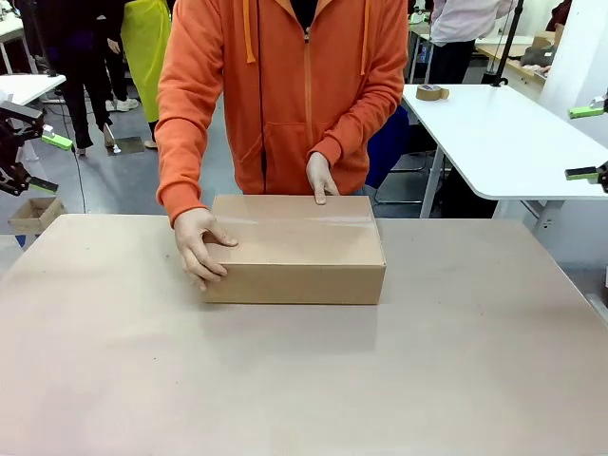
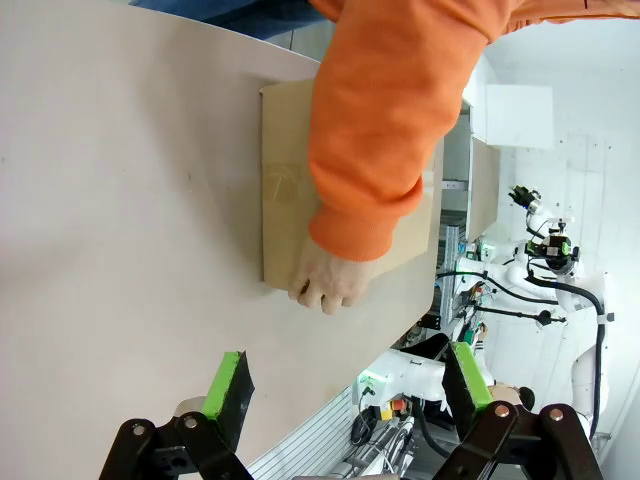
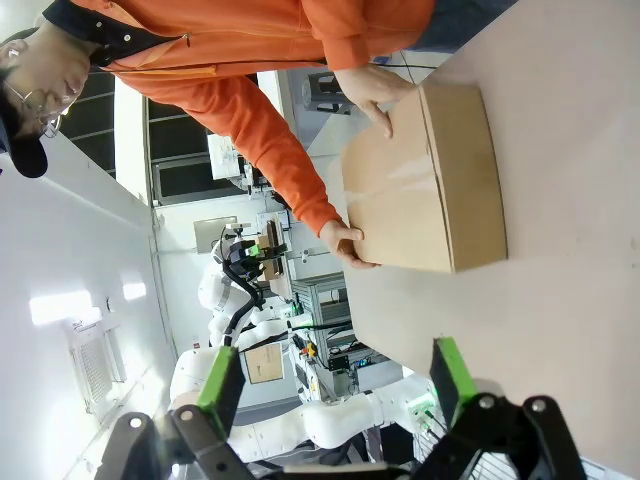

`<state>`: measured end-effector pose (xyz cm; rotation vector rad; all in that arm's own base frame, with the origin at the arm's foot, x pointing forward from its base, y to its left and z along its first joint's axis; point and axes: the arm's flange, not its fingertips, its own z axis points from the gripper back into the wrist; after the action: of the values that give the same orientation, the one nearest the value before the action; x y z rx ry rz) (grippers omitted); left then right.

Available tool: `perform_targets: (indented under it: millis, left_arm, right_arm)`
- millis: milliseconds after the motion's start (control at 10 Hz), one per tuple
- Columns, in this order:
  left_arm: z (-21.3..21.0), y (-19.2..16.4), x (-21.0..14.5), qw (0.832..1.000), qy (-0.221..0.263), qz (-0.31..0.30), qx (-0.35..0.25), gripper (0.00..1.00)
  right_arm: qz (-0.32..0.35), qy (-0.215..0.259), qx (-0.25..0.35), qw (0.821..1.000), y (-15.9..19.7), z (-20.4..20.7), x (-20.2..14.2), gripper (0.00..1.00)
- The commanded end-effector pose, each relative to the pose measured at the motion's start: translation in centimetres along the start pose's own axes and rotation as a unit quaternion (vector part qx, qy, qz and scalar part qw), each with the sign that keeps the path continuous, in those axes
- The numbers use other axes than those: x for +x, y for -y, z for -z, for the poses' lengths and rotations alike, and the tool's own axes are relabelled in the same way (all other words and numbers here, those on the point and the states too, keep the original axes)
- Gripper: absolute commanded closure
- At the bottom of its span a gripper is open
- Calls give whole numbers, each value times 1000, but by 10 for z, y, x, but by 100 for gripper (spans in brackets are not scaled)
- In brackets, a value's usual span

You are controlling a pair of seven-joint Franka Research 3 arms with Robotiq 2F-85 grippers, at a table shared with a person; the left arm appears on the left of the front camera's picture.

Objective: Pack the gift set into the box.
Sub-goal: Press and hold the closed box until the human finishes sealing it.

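A brown cardboard box point(image 1: 299, 256) sits on the table point(image 1: 285, 380), a little toward 12 o'clock from the middle, with its long axis running from 9 o'clock to 3 o'clock. Its flaps are shut, and what looks like a strip of clear tape shines along the top. Nothing inside can be seen, so the gift set is presumably already packed. A person in an orange hoodie stands at 12 o'clock. One hand point(image 1: 198, 247) grips the box's 9 o'clock end and the other hand point(image 1: 321, 179) presses on its far top edge.

The left pincer point(image 1: 49, 163) hangs off the table's edge at 9 o'clock, its green fingers apart and holding nothing; the box lies toward 4 o'clock from it. The right pincer point(image 1: 584, 142) hangs at 3 o'clock, fingers likewise apart and empty, with the box toward 8 o'clock. Both are well apart from the box, and neither is clearly nearer. The person's hands are the ones on it, so any next move looks to be theirs.
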<state>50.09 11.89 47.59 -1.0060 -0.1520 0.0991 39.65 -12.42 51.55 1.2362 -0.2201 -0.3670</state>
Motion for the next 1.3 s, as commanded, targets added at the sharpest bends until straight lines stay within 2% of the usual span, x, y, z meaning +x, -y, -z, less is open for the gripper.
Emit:
perform_targets:
  millis: [0, 1200]
  left_arm:
    - [0, 0, -2, 1000, 3, 1, 3, 0]
    - [0, 0, 0, 1000, 0, 0, 0, 0]
  right_arm:
    - [1, 1, 4, 1000, -1, 1, -2, 0]
    - [0, 0, 0, 1000, 0, 0, 0, 0]
